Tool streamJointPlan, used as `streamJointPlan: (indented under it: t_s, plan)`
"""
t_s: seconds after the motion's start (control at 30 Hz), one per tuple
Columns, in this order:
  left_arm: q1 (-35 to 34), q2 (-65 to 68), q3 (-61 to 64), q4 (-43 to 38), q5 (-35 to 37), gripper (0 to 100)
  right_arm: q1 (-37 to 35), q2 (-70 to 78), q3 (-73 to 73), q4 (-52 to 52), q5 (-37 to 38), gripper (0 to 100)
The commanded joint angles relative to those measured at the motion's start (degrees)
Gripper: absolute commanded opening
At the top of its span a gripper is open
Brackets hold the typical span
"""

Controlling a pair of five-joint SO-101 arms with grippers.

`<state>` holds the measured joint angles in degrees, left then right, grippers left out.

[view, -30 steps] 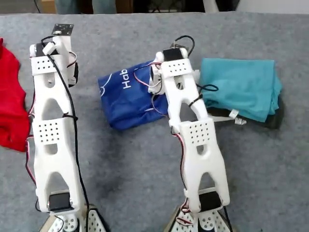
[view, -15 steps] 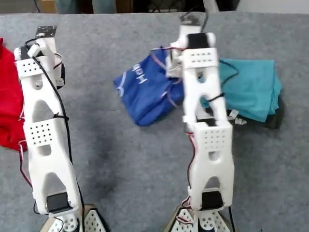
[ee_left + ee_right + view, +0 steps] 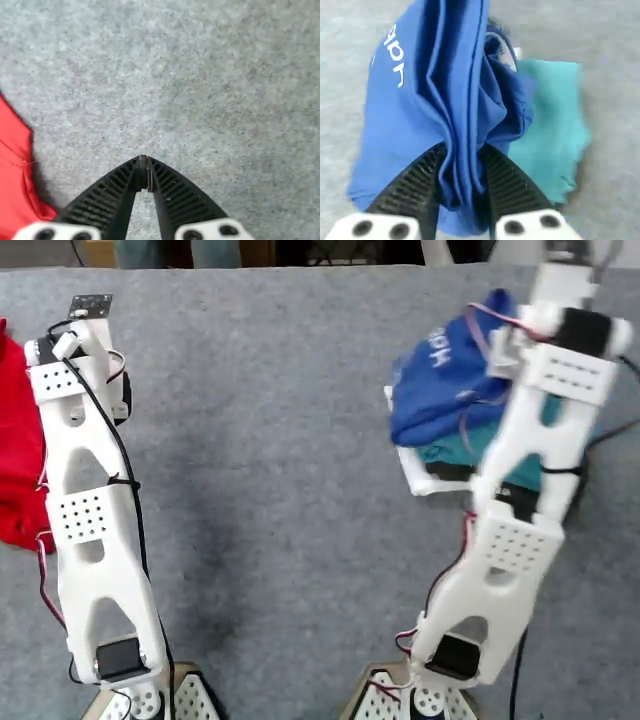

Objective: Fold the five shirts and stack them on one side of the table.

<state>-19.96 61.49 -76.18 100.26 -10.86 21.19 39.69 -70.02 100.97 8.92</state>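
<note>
Where the right claw (image 3: 462, 148) pinches it, the crumpled blue fabric shirt (image 3: 415, 100) bunches above a folded teal cloth shirt (image 3: 550, 115). The left claw (image 3: 143, 162) is pressed together.

Overhead above table (image 3: 290, 420), wrist views close, downward

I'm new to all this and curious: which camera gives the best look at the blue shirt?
The right wrist view: the blue shirt hangs bunched in the right end effector, above the teal shirt. The high view has it partly behind the arm. The left wrist view looks at table and red shirt.
</note>
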Motion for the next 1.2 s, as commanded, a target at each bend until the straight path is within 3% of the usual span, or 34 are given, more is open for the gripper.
streamJointPlan:
  t_s: [0.0, 0.4, 0.5, 0.63, 0.73, 0.9, 1.03, 1.17]
  plan:
    - [0.0, -1.5, 0.1, 0.6, -0.3, 3, 5.2, -3.9, -1.0, 0.0, 1.9, 1.3]
    - [0.0, -1.5, 0.1, 0.6, -0.4, 3, 9.5, -4.0, 12.0, 0.1, 10.7, 1.9]
    - [-0.7, -1.7, 0.1, 0.6, -0.4, 4, 10.1, -4.2, 12.8, 0.0, 10.3, 12.5]
    - [-3.0, -2.1, 0.1, 0.6, -0.4, 13, 10.5, -5.8, 11.7, 0.2, 11.2, 34.5]
    - [-5.5, -2.2, -0.2, 0.6, -0.4, 17, 10.0, -8.9, 10.3, -0.1, 11.4, 40.4]
    - [-10.6, -2.2, -0.4, 0.6, -0.4, 14, 4.8, -11.5, 5.8, -0.2, 9.3, 31.5]
    - [-15.6, -3.4, -0.4, 0.6, -0.4, 7, -0.4, -10.6, 7.9, -2.1, 2.3, 1.6]
    - [-21.3, -7.3, 0.0, 0.6, -3.6, 3, -1.1, -6.7, 11.0, -3.8, -1.2, 7.5]
